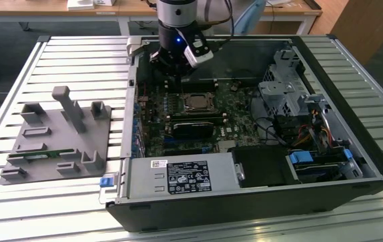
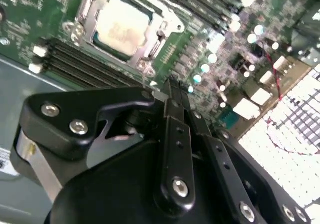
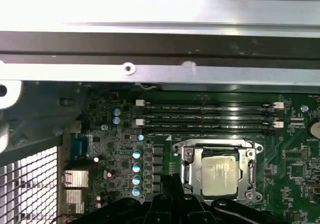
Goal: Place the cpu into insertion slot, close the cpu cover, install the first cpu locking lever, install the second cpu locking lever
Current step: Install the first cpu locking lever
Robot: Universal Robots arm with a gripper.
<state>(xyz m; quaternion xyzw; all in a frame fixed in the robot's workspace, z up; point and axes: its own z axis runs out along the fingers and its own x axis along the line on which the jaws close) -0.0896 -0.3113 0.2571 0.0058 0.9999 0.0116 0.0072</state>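
One gripper (image 2: pixel 171 87) hangs just beside the insertion slot (image 2: pixel 98 40), jaws pinched together on nothing, probably to make a narrow pushing tip, while the cpu (image 3: pixel 221 171) lies seated inside with the cpu cover (image 3: pixel 190 171) down framing it

Above the insertion slot (image 1: pixel 196 102) the open case (image 1: pixel 245 212) is leaving free room. Beside the slot the memory slots (image 3: pixel 205 116) are standing in rows, the silver power supply box (image 1: pixel 178 176) rising beyond them; toward the exterior view's right a drive cage (image 1: pixel 279 93) and cables (image 1: pixel 292 133) are crowding in.
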